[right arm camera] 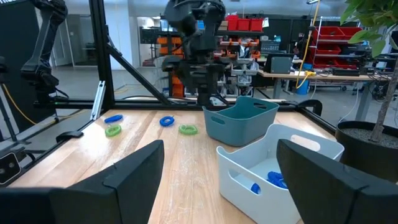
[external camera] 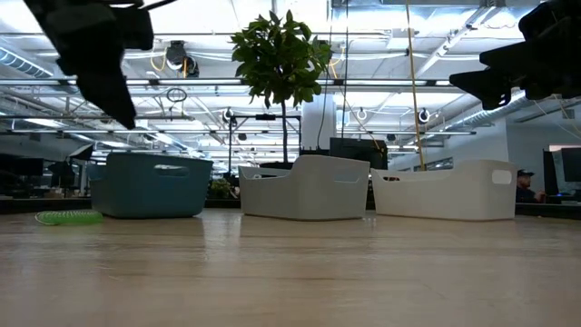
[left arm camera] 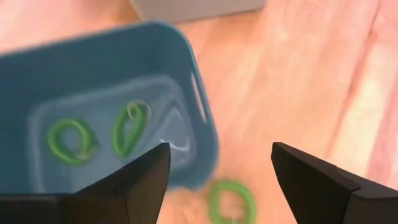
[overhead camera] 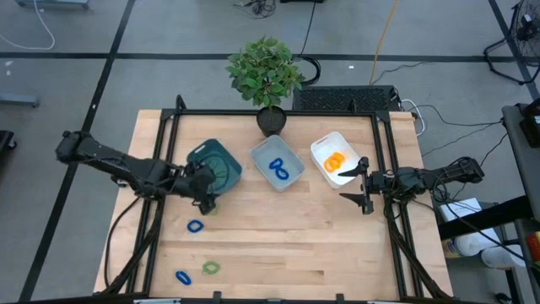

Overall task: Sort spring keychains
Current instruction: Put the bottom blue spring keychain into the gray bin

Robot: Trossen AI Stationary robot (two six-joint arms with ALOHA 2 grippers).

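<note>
We see the left fingers point(left arm camera: 217, 171) spread apart and empty, with a green spring keychain point(left arm camera: 231, 200) lying on the worktop point(overhead camera: 278, 236) between them, just beside the teal bin point(left arm camera: 205, 134). The right fingers point(overhead camera: 363, 186) hang released beside the white bin point(overhead camera: 325, 145).

- A teal bin point(external camera: 150, 184), a grey-blue bin point(external camera: 304, 187) and a white bin point(external camera: 445, 189) stand in a row on the wooden bench point(external camera: 290, 272).
- A green spring keychain point(external camera: 68, 217) lies just beside the teal bin.
- A potted plant point(external camera: 280, 59) rises behind the middle bin.
- Two dark grippers, left gripper point(external camera: 95, 50) and right gripper point(external camera: 522, 64), hang above the bench.
</note>
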